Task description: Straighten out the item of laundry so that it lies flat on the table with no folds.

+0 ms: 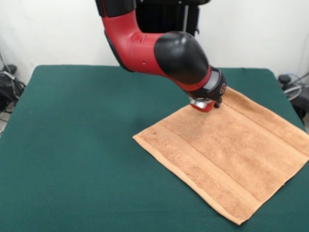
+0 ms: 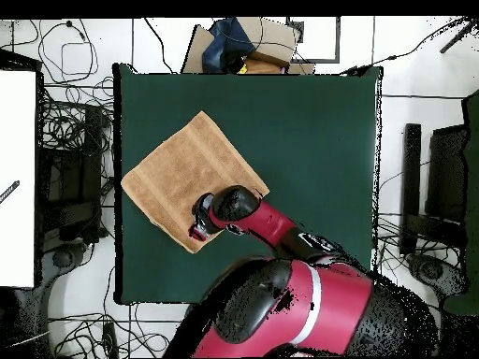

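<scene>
An orange-brown towel lies spread flat and turned diamond-wise on the green table, its near corner close to the front edge and one corner reaching the table's side edge. Wide bare felt opens on the other side. At the towel's far edge, the gripper sits low over the cloth; whether its fingers are clenched cannot be told.

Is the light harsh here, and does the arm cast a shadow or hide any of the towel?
Front view: soft, even light, only a faint shadow on the table beside the arm; no glare on the towel. Overhead view: the arm covers part of the towel's edge nearest the robot, where the gripper sits.
</scene>
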### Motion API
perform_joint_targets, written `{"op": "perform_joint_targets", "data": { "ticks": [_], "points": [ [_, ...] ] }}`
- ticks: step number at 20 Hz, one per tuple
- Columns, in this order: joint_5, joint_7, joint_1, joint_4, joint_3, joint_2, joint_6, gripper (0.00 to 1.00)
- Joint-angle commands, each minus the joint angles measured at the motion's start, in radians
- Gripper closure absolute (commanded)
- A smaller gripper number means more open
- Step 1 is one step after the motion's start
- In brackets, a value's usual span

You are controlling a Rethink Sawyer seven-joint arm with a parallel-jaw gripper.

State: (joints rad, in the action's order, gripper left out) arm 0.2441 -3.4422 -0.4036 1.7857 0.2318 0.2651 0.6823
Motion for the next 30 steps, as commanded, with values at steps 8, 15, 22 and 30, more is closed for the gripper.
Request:
{"op": "perform_joint_targets", "data": {
  "ticks": [8, 15, 22, 30],
  "points": [
    [0.088, -0.08, 0.053, -0.16, 0.006, 0.018, 0.166, 1.0],
    [0.107, -0.074, 0.044, -0.157, 0.008, 0.033, 0.2, 1.0],
    [0.11, -0.05, 0.045, -0.098, 0.008, 0.077, 0.148, 1.0],
    [0.182, -0.052, 0.049, 0.069, 0.07, 0.211, 0.053, 1.0]
  ]
}}
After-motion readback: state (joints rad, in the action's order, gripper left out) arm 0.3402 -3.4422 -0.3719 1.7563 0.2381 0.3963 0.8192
